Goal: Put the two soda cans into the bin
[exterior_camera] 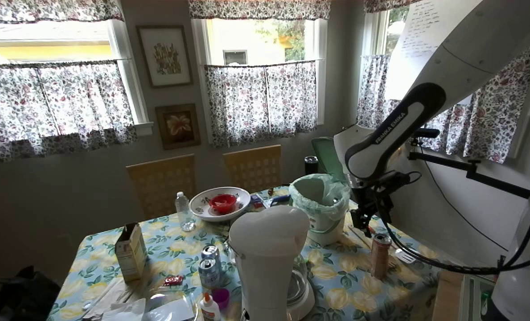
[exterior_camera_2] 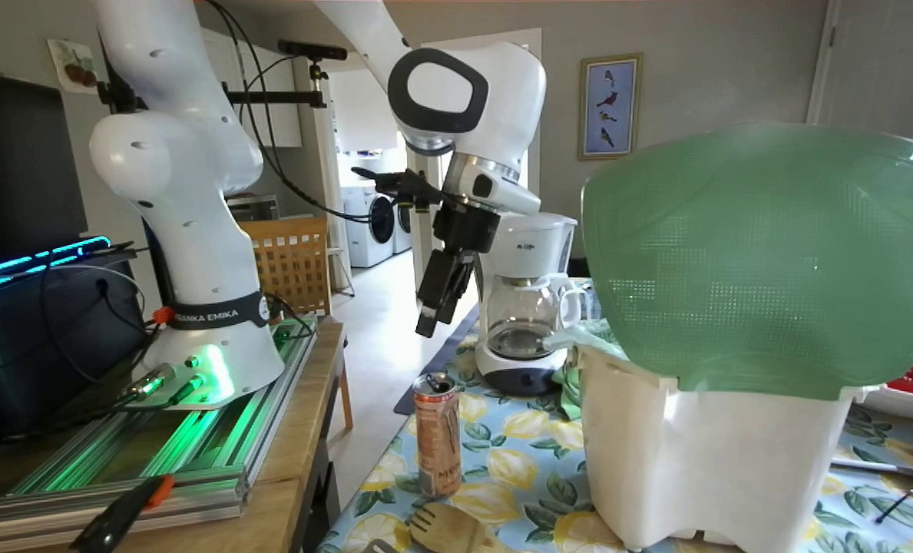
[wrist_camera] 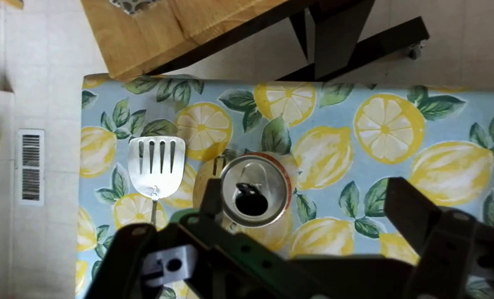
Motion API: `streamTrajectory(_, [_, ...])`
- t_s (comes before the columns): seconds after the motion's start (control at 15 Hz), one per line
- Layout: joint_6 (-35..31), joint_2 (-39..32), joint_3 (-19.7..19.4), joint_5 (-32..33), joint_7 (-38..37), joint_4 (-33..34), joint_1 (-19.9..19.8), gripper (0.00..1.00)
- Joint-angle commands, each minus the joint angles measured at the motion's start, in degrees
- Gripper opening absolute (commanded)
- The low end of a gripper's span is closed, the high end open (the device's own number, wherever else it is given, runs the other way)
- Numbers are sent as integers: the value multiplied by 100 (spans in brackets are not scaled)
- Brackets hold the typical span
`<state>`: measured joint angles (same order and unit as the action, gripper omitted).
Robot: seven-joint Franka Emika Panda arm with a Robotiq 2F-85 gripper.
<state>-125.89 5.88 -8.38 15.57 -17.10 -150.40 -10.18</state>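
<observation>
Orange-brown can (exterior_camera_2: 438, 438): stands upright on the tablecloth (exterior_camera_2: 517, 445), long axis vertical, below the gripper (wrist_camera: 304, 187) and to one side of its centre line.
Gripper: jaws spread wide apart; nothing held.
Fingertips to rim: in an exterior view, a gap shows between the fingertips (exterior_camera_2: 426, 324) and the can's rim; no contact.
Can top between fingers: in the wrist view, its edge meets the outline of the finger (wrist_camera: 210, 199) on the left of that view; the finger (wrist_camera: 409, 203) on the right stands well apart from it.
Gripper lean: in an exterior view, off vertical, not quite parallel to the can.
Arm (exterior_camera: 456, 73): one only; no choice of side.
Wooden utensil (exterior_camera_2: 448, 528): lies just beside the can's base.
Silvery blue-grey can (exterior_camera: 209, 274): upright beside the coffee maker (exterior_camera: 265, 249), well apart from the gripper, next to a similar silvery can (exterior_camera: 211, 252); which one the task means cannot be told.
Bin (exterior_camera_2: 713, 453): near the orange-brown can, lid (exterior_camera_2: 763, 261) raised.
Move called for (judged): centre the jaws sideways over the can, descend, then close on its sides.
Hazard (judged): uncorrected, the near finger may strike the rim.
</observation>
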Motion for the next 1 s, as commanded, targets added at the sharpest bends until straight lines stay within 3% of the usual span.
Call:
streamTrajectory(0.0, [-454, 96, -58, 679, 322, -306, -127, 100])
streamTrajectory(0.4, [-1245, -85, -168, 1365, 320, -500, -277, 100])
streamTrajectory(0.93, [-1841, -379, -232, 1434, 378, -621, -315, 100])
